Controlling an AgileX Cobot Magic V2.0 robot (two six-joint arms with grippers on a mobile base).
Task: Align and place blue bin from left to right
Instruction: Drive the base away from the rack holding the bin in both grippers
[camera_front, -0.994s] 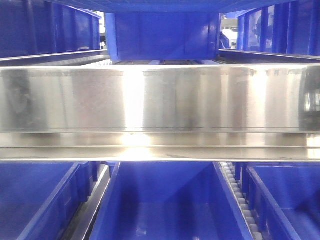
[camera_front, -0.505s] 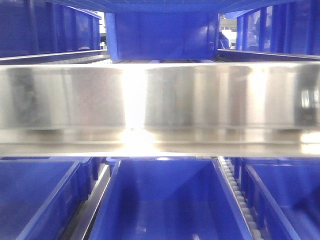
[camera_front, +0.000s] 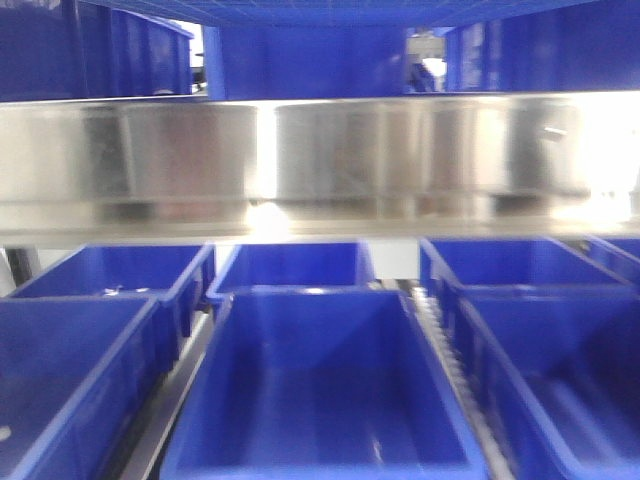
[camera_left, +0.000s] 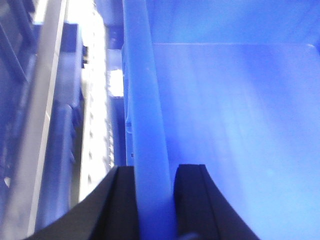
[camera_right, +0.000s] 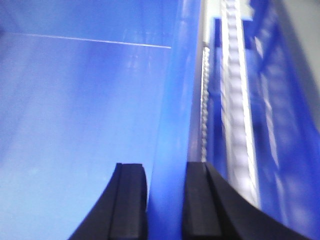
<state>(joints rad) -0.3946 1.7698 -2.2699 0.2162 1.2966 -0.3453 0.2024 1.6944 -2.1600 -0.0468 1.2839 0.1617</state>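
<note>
Blue bin (camera_front: 315, 390) is centre foreground in the front view, on the lower rack level under the stainless beam (camera_front: 320, 150), inside bare and smooth. Can't tell whether it rests on the rack or is lifted off it. Left gripper (camera_left: 153, 172) is on the bin's left wall: black fingers (camera_left: 191, 200) straddle the rim, one inside and one outside, both tight against the plastic, so clamped on the wall. Right gripper (camera_right: 165, 170) does the same on the right wall, one finger on each side, gripping it. Roller track (camera_right: 235, 100) runs just outside the right wall; in the front view it lies between the held bin and the right neighbour bin (camera_front: 560, 370). The left wrist view shows a second roller strip (camera_left: 95, 100) just outside the left wall, with a grey rail (camera_left: 42, 100) beyond it. Left neighbour bin (camera_front: 60, 380) sits beside the held one, with a rail between them. Three more blue bins stand in a row behind: back-left bin (camera_front: 110, 275), back-centre bin (camera_front: 295, 265), back-right bin (camera_front: 510, 265). The back-centre one is just behind the held bin's far wall; contact can't be told. Above the beam are the upper-level bins (camera_front: 310, 60), and a blue grid-patterned surface (camera_front: 330, 8) runs along the top edge. Front view is blurred, so outer wall detail is unreadable.
</note>
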